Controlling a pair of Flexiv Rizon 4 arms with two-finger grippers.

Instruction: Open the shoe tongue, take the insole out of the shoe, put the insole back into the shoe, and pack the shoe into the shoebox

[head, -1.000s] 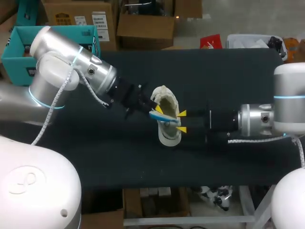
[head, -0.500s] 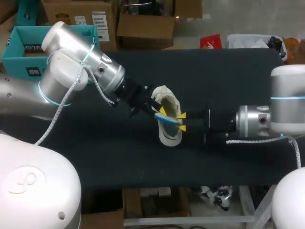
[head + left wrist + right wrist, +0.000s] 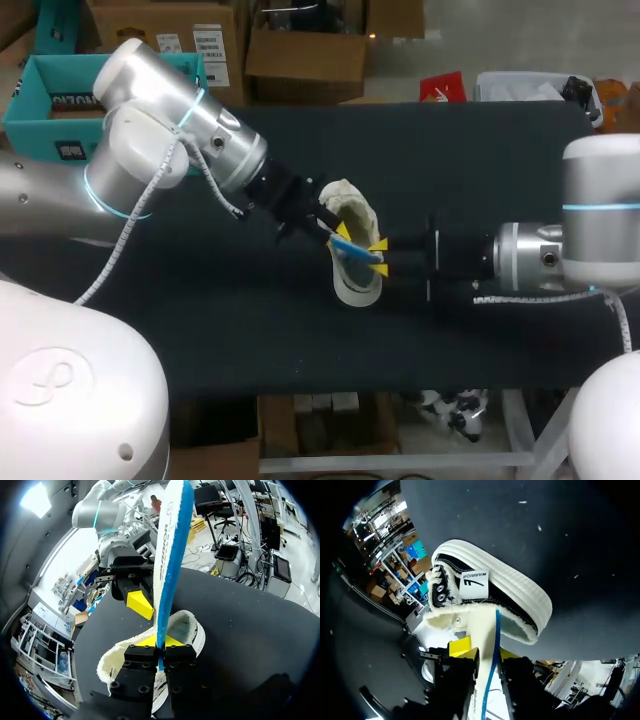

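Your left claw (image 3: 159, 641) is pinching the insole (image 3: 172, 555), which sticks up out of it, over the shoe (image 3: 196, 630) just ahead. The right claw (image 3: 484, 650) is at the insole too, but I cannot tell if it grips. Slide the insole in slowly, toe end first.

Shoe (image 3: 352, 288) sits mid-desk (image 3: 450, 150), insole (image 3: 357, 254) over its opening. The left pincer (image 3: 338, 236) is at the shoe's 10 o'clock, the right pincer (image 3: 380, 254) at 3 o'clock, insole between them. Shoebox (image 3: 40, 110) is off past the desk's 10 o'clock corner.
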